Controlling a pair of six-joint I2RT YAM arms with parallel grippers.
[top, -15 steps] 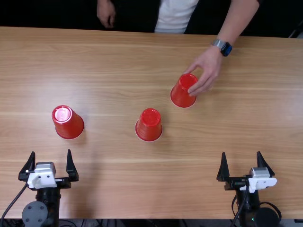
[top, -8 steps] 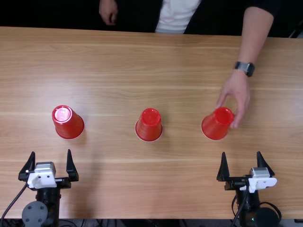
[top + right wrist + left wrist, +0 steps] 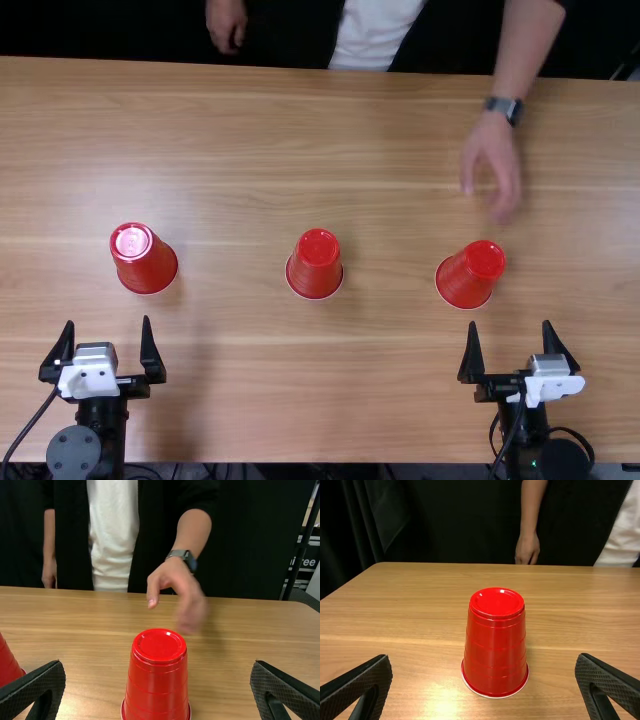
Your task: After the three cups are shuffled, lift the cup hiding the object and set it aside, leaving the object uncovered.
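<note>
Light brown wooden counter [image 3: 300, 130], dark backdrop beyond the far edge.

Three red cups in one row across the near half, all mouth-down on the wood, well apart from one another.

Left cup [image 3: 143, 258]: straight ahead of the left jaws, apart from them. In the left wrist view, centred on the gap between the two tips, flat base uppermost, rim flush on the counter.

Middle cup [image 3: 315, 264]: between the two arms, in line with neither pair of jaws, well apart from both.

Right cup [image 3: 471, 273]: ahead of the right jaws, near them but not touching. In the right wrist view, centred between the two tips.

Left jaws: released, tips spread wide, grasping nothing, low at the near edge.

Right jaws: same state, released and spread wide, grasping nothing, low at the near edge.

Person's hand [image 3: 492, 175]: above the counter on the far side of the right cup, fingers hanging down, apart from that cup, touching none of the three. Watch [image 3: 503, 107] on the wrist.

Cannot tell which cup covers the object: all three closed against the counter, alike in colour and shape.
</note>
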